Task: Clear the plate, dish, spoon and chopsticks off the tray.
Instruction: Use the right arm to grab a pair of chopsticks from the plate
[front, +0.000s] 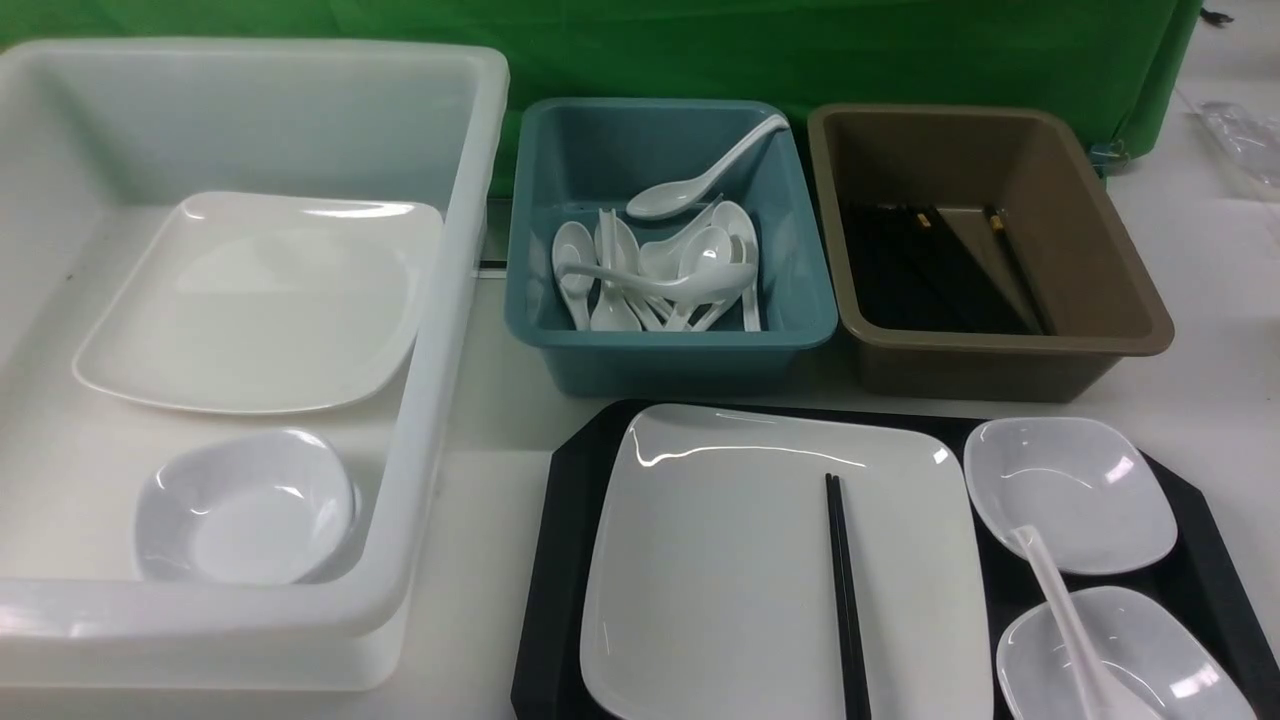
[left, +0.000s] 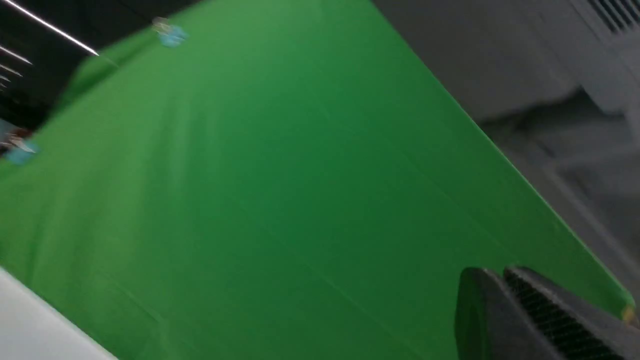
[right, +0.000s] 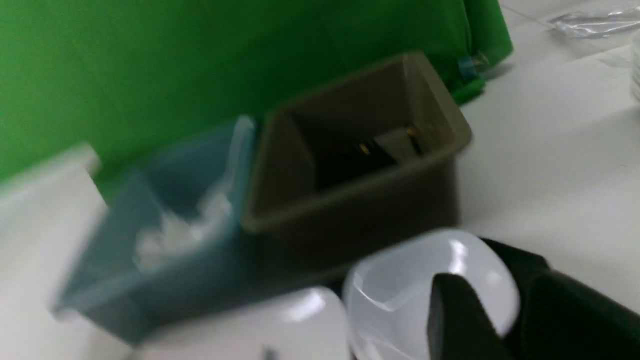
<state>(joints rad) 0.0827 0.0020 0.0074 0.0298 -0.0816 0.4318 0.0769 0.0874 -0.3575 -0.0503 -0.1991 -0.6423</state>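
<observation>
Left gripper (left: 495, 280) — clenched, fingers pressed together with nothing between them. Its camera sees mostly the green backdrop (left: 250, 200), so it is pointed away from the tableware. Right gripper (right: 465, 310): two dark fingers show at the far dish (right: 425, 285), and the view is blurred. It is part open; nothing shows in it. Neither arm appears in the front view.

Load on the tray (front: 560, 560):
- plate (front: 720, 560) fills the left and middle.
- chopsticks (front: 845, 600) lie paired on the plate, running toward you, right of its middle.
- far dish and near dish (front: 1130, 660) sit on the right side.
- spoon (front: 1065, 610) bridges them, handle tip on the far dish's near edge, bowl down in the near dish.

Drop points: white tub (front: 450, 300) at left already holds a plate and a dish; blue bin (front: 680, 350) holds spoons; brown bin (front: 1000, 360) holds chopsticks.

Step in hand, as judged: the very start — nothing is off the tray yet. Take the loose pieces first. Chopsticks probably go to the brown bin, and being thin and flat on glossy plastic they will need a low, centred pinch. Lift the spoon before either dish. Expect the plate to go last, into the tub.
</observation>
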